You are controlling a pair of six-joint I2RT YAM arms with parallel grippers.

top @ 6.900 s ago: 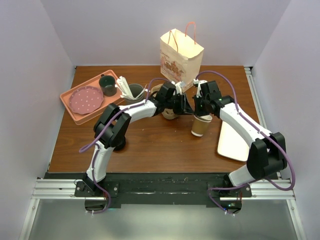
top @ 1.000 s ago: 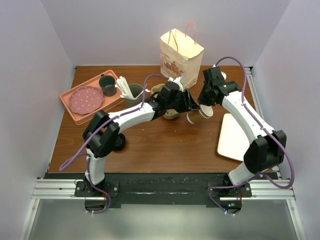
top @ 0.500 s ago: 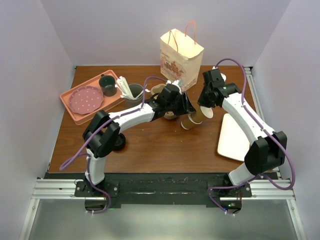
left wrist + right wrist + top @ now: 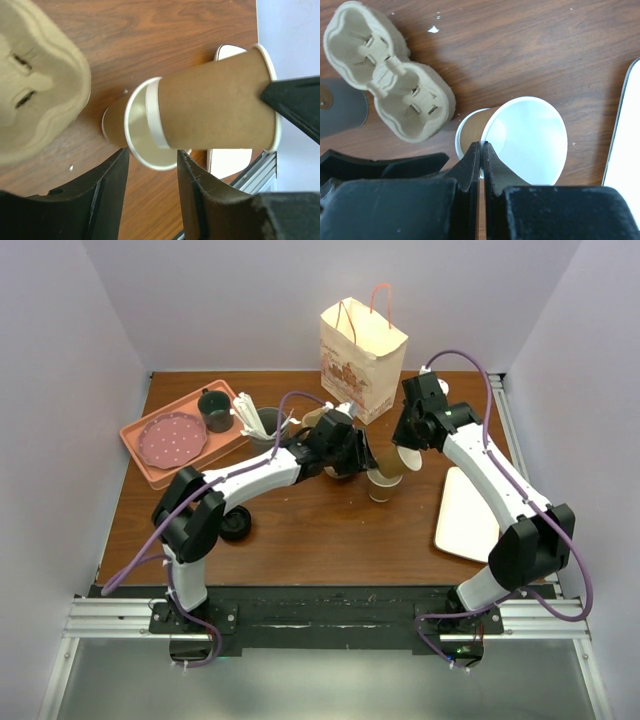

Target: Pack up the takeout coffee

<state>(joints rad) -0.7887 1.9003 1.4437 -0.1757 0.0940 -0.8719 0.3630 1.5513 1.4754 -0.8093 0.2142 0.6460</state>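
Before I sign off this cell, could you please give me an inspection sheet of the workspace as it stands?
Surface: brown wooden table, a few white crumbs near the carrier.
Job's things: two tan takeout cups, the upper cup tilted with its base in the lower cup; carrier beside them, both visible holes empty.
Clutter: pink tray with spotted plate and dark mug; tumbler of white utensils; paper bag; white tray.
Grippers: right claw shut on the upper cup's rim; left claw partly open near the lower cup.
Cables: purple cables along both arms, clear of the cups.
Surroundings: plain pale walls; nothing else seen.
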